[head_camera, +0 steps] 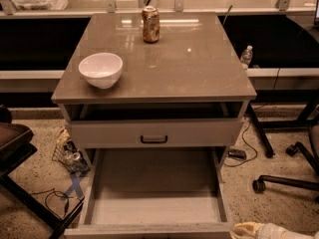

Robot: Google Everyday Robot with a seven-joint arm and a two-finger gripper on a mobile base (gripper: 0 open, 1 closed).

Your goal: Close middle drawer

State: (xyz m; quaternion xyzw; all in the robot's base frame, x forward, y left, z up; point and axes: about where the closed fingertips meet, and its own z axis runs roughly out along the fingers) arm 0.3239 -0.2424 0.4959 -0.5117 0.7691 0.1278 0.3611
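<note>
The middle drawer is pulled far out toward me, wide, shallow and empty; its front edge lies along the bottom of the view and its handle is hidden. Above it, the uppermost drawer, with a dark pull handle, stands slightly out from the cabinet, leaving a dark gap under the top. The lowest drawer is hidden. My gripper, a pale shape, is at the bottom right corner, just right of the open drawer's front right corner.
On the cabinet top stand a white bowl at the left and a drink can at the back. An office chair base is on the floor at the right, a dark chair at the left, and clutter beside the cabinet.
</note>
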